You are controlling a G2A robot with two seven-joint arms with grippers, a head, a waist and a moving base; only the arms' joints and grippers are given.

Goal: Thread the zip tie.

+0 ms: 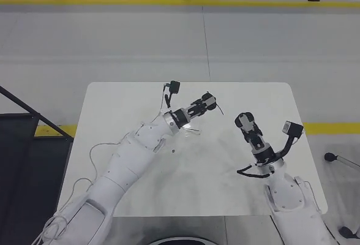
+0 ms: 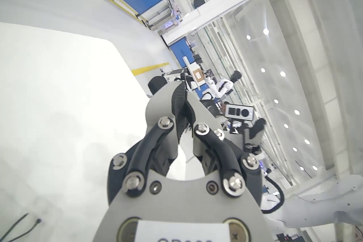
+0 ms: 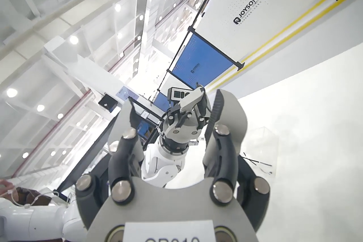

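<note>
Right wrist view: clear box [image 3: 266, 135], black zip ties [image 3: 256, 162] inside.

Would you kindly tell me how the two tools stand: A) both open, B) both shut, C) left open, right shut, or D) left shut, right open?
D: the left tool presses its pads together on a thin black zip tie, while the right tool holds its fingers well apart.

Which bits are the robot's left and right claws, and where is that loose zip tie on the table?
left gripper [image 2: 182, 90], left wrist view, where its shut fingertips meet.
right gripper [image 1: 245, 117], top view, between its fingertips.
loose zip tie [image 2: 37, 221], left wrist view, its small head.
</note>
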